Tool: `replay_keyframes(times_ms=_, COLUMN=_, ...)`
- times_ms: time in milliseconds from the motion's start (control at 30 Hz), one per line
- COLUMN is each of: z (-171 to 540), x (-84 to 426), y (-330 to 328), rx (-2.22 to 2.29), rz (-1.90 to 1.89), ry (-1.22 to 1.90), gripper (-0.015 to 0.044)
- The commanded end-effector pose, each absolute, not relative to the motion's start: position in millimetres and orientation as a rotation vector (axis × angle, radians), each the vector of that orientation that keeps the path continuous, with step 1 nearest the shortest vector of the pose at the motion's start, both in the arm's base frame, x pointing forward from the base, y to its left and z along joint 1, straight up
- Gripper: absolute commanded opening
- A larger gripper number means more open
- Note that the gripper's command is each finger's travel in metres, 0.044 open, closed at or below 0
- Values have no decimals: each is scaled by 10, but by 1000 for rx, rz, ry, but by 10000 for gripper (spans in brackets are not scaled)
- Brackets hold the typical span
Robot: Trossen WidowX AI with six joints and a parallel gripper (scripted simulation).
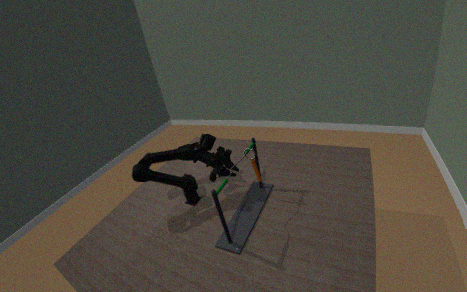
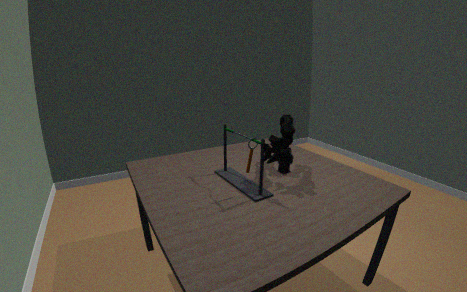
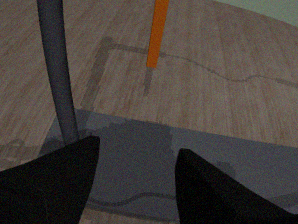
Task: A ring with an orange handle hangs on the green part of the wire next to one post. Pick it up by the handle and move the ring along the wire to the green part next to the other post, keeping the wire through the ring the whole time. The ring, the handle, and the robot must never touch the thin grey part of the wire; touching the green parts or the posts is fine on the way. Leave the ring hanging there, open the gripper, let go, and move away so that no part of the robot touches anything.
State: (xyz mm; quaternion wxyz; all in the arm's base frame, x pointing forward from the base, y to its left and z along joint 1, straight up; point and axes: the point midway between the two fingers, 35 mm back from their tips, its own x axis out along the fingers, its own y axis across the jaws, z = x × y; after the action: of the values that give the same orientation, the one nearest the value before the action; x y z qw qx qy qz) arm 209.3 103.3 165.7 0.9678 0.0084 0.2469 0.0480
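Hand [image 1: 237,172] [image 2: 266,154] [image 3: 139,152] partly open, nothing in it. Handle [image 1: 256,170] [image 2: 249,160] [image 3: 157,37] free, ring [image 1: 248,153] [image 2: 252,144] on wire by far post [image 1: 257,162] [image 2: 261,170] [image 3: 59,75] in top view. Likely releasing: back straight off, fingers well away from grey wire.

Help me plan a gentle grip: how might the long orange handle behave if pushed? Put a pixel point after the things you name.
Likely stiff: the long orange handle [image 1: 257,171] [image 2: 249,161] [image 3: 158,35] looks straight. It would probably swing, hanging by a thin round ring [image 1: 244,151] [image 2: 248,144] from the green-and-grey wire [image 1: 222,187] [image 2: 229,130]. Its flat-looking faces suggest little rolling when gripped.
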Motion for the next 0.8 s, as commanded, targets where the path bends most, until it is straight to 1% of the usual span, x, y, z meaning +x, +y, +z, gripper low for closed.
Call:
replay_keyframes(times_ms=0, z=1673, x=2085, y=1023, rx=26, rz=93, ry=495, gripper=160)
replay_keyframes(times_ms=433, z=1673, x=2085, y=1023, rx=26, rz=93, ry=495, gripper=160)
replay_keyframes(times_ms=500, z=1686, x=2043, y=1033, rx=20, rz=98, ry=500, gripper=212)
replay_keyframes(times_ms=700, z=1893, x=1698, y=971, rx=17, rz=101, ry=489, gripper=370)
replay_keyframes(times_ms=767, z=1921, x=1665, y=955, rx=16, rz=103, ry=484, gripper=423)
